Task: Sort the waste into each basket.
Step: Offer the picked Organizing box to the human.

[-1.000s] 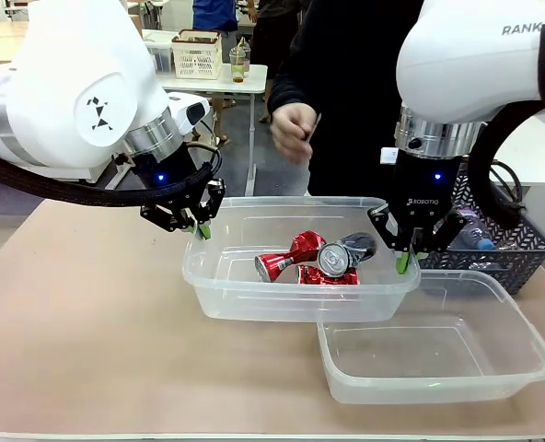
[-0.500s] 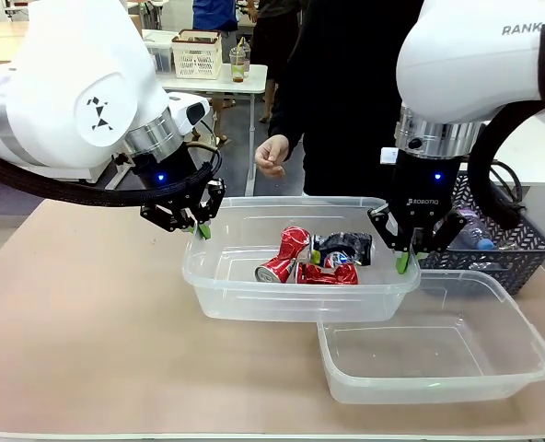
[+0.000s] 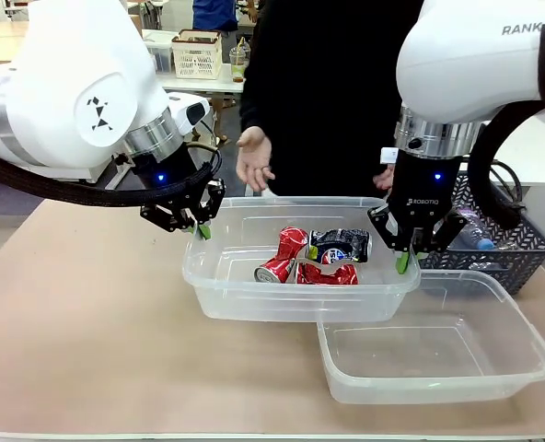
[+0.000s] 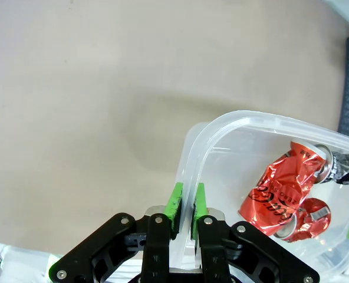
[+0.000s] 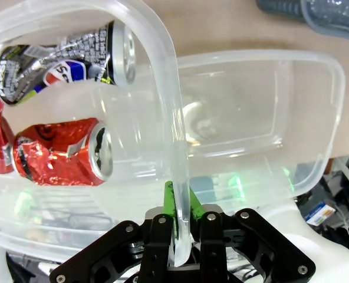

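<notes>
A clear tub (image 3: 295,302) holds two crushed red cans (image 3: 284,256) and a black-silver can (image 3: 341,245). My left gripper (image 3: 202,230) is shut on the tub's left rim. My right gripper (image 3: 403,261) is shut on its right rim. In the left wrist view the green pads of the left gripper (image 4: 185,199) pinch the rim (image 4: 221,125), with the red cans (image 4: 283,187) beyond. In the right wrist view the right gripper (image 5: 180,206) clamps the rim (image 5: 168,88) beside the black-silver can (image 5: 68,56) and a red can (image 5: 56,159). A second, empty clear tub (image 3: 420,394) lies at the front right, partly under the first.
A dark grey lattice basket (image 3: 507,253) stands at the far right behind my right arm, with clear plastic showing inside. A person stands across the table with an open hand (image 3: 254,158) above the held tub's far edge. Bare tabletop (image 3: 79,313) spreads to the left.
The cans have tumbled and settled in the tub, the black-silver one now lying on its side. The person's hand has moved left and down and opened. Both arms stay put.
</notes>
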You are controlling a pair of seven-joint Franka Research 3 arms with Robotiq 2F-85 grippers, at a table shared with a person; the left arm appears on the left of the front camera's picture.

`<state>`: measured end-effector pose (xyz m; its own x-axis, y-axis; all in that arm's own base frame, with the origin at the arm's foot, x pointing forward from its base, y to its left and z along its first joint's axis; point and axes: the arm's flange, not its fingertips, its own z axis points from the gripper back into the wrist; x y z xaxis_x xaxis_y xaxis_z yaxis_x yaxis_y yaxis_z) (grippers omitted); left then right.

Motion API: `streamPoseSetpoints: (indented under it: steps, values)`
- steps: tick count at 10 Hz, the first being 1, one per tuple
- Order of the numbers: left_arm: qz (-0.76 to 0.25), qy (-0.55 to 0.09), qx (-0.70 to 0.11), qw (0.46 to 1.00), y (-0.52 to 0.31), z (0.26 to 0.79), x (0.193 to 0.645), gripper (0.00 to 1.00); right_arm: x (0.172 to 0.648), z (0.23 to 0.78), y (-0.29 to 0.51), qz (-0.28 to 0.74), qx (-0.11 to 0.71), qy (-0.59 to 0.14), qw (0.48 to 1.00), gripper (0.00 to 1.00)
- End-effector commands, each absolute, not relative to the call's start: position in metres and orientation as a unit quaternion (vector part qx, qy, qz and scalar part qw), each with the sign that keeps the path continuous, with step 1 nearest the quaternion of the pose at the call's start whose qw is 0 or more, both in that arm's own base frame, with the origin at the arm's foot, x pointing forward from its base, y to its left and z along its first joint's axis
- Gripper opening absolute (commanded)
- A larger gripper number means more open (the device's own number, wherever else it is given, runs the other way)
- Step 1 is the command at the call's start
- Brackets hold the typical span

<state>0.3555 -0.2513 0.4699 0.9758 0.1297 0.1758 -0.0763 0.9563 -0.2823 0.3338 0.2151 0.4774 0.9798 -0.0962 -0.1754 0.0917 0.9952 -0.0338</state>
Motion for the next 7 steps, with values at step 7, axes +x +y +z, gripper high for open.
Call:
streamPoseSetpoints:
  steps: [7]
  values:
    - [0.148, -0.183, -0.193, 0.953, -0.273, 0.495, 0.443, 0.09, 0.493, 0.502, 0.277, -0.005, -0.017, 0.113, 0.993, 0.06]
